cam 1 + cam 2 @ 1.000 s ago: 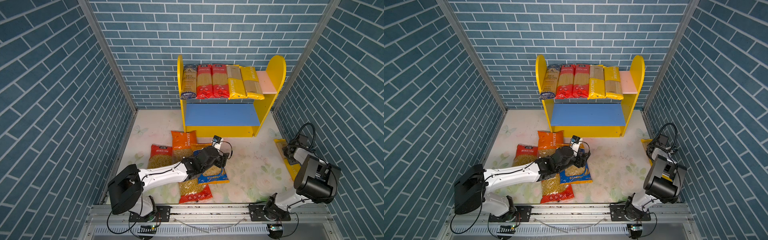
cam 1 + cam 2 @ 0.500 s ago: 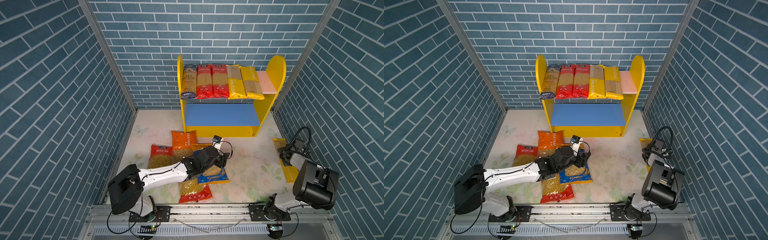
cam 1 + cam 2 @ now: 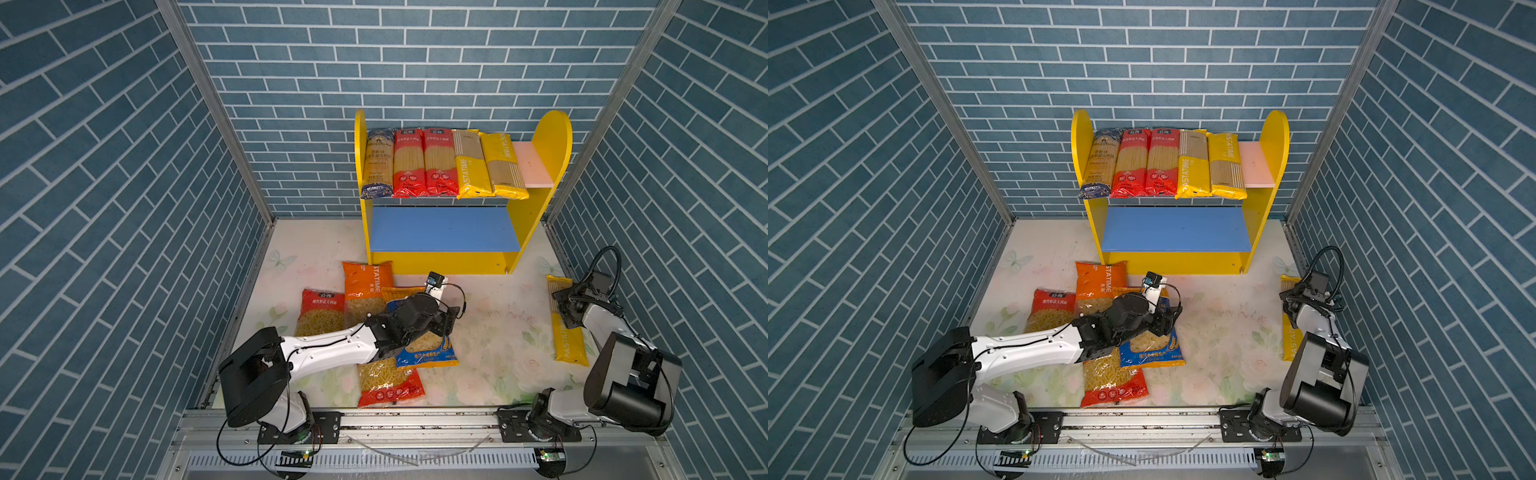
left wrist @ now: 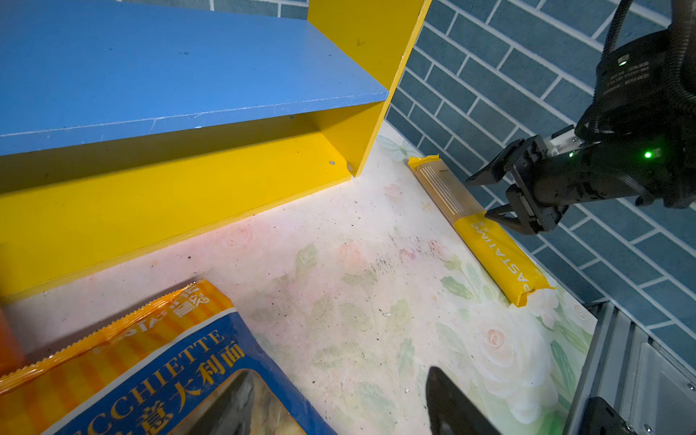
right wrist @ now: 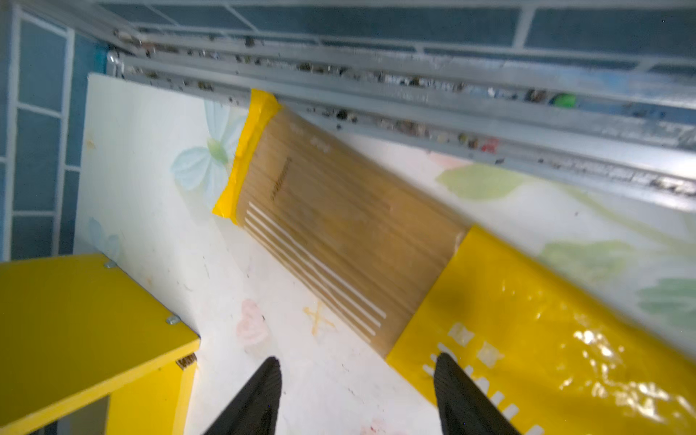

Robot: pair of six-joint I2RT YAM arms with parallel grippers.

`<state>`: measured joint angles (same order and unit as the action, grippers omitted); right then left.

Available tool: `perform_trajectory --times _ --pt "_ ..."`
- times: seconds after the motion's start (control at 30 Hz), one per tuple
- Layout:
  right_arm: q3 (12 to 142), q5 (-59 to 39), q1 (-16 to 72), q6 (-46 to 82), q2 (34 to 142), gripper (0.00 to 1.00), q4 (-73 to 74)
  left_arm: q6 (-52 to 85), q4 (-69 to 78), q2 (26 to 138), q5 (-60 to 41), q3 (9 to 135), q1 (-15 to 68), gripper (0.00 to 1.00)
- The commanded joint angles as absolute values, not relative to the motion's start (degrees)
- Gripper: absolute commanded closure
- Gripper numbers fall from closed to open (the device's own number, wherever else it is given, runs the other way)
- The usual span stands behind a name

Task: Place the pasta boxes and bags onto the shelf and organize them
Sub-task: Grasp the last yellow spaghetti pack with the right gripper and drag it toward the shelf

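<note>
While the right gripper (image 4: 479, 199) hangs open over the yellow pack (image 3: 569, 338) by the right wall (image 3: 665, 249), its stiff, likely slick spaghetti suits a mid-length grasp; left gripper (image 3: 451, 318) open over the blue bag (image 3: 428, 355).

Shelf (image 3: 552, 137) at the back of the tabletop (image 3: 498, 332), five spaghetti packs (image 3: 440, 162) side by side on its upper board (image 3: 536, 166) from the left end, four pasta bags (image 3: 365, 286) clustered and partly overlapping in front of the shelf's left half, lone PASTATIME spaghetti pack (image 3: 569, 340) lying along the right wall (image 3: 685, 208).
</note>
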<state>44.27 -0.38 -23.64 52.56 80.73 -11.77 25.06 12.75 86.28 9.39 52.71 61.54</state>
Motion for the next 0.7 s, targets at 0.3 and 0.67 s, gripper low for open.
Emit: perform_trajectory --times 0.3,0.67 --pt "43.42 -3.41 -27.36 52.45 91.98 0.38 -7.59 26.13 13.34 85.75 10.04 52.15 61.79 0.28" --pt "35.69 -4.21 -20.15 52.20 87.06 0.39 -7.68 25.95 13.36 86.88 9.01 52.92 61.87 0.28"
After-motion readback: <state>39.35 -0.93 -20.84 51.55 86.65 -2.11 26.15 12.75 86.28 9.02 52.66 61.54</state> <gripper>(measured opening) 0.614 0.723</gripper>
